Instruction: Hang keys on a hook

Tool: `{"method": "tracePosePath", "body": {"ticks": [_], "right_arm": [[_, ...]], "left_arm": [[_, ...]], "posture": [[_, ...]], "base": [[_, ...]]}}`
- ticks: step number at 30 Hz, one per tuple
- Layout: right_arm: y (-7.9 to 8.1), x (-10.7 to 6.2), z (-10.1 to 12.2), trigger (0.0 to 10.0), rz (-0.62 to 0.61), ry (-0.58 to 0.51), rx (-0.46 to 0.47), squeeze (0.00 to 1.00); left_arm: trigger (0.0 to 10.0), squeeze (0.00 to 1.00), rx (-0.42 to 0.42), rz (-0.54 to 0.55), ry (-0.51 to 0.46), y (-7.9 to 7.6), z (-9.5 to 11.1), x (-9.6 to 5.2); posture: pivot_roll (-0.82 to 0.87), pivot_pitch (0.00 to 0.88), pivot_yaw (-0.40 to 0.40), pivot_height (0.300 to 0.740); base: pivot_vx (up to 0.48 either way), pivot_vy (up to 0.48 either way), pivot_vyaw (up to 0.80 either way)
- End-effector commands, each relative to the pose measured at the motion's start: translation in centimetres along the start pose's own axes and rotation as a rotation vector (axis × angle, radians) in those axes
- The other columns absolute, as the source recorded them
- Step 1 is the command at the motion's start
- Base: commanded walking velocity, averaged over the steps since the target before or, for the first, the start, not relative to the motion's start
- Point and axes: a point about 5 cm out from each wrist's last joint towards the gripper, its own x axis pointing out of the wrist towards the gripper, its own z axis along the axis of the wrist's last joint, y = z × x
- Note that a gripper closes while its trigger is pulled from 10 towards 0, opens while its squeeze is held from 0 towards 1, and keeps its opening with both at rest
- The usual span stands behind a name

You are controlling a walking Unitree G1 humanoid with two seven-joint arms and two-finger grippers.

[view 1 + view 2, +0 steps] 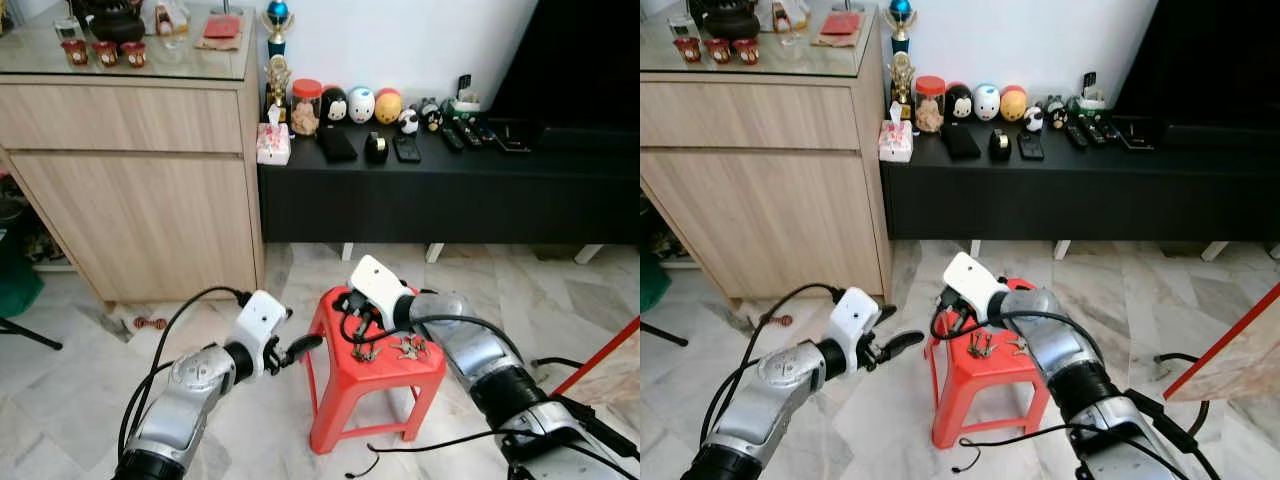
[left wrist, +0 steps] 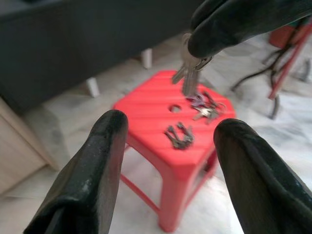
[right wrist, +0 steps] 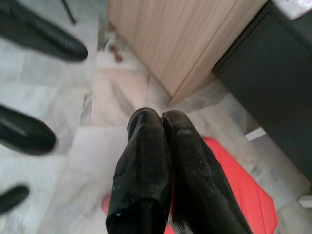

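Observation:
A red plastic stool (image 1: pixel 330 372) stands on the marble floor between my arms. Two bunches of keys lie on its seat, a dark one (image 2: pixel 178 136) and a purplish one (image 2: pixel 205 105). My right gripper (image 3: pixel 161 124) hangs over the stool's left part, shut on a third set of keys (image 2: pixel 189 73) that dangles from its fingertips above the seat. My left gripper (image 1: pixel 303 330) is open just left of the stool, pointing at it, with nothing between its fingers (image 2: pixel 102 161).
A wooden cabinet (image 1: pixel 140 180) stands at the back left. Beside it is a low black bench (image 1: pixel 450 190) carrying figurines, remotes and a tissue box (image 1: pixel 273 143). Black cables (image 1: pixel 400 450) trail on the floor by the stool. A red bar (image 1: pixel 600 355) slants at the right.

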Motion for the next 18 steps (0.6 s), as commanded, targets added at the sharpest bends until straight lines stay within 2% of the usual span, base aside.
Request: {"method": "tracePosePath", "body": {"ticks": [1, 8, 10, 16, 18], "right_arm": [[-0.5, -0.1, 0.3, 10.0, -0.032, -0.01, 0.039, 0.0], [0.0, 0.4, 0.7, 10.0, -0.066, -0.039, 0.095, 0.0], [0.0, 0.5, 0.8, 10.0, -0.068, -0.038, 0.103, 0.0], [0.0, 0.8, 0.9, 10.0, -0.11, -0.031, 0.112, 0.0], [0.3, 1.1, 1.3, 10.0, -0.108, -0.04, 0.125, 0.0]], "left_arm": [[10.0, 0.0, 0.002, 0.048, 0.009, 0.2, 0.3, 0.4], [10.0, 0.0, -0.008, 0.058, 0.04, -0.3, 0.1, 1.1], [10.0, 0.0, -0.033, 0.089, 0.043, -0.4, 0.2, 1.5], [10.0, 0.0, -0.026, 0.086, 0.041, -0.8, 0.7, 1.9], [10.0, 0.0, -0.051, 0.103, 0.036, -1.0, 1.1, 2.4]], "posture": [[0.03, 0.0, -0.124, 0.74], [0.04, 0.0, -0.123, 0.74], [0.04, 0.0, -0.123, 0.74], [0.04, 0.0, -0.124, 0.74], [0.04, 0.0, -0.124, 0.74]], "base": [[0.0, 0.0, 0.0], [0.0, 0.0, 0.0], [0.0, 0.0, 0.0], [0.0, 0.0, 0.0], [0.0, 0.0, 0.0]]}}
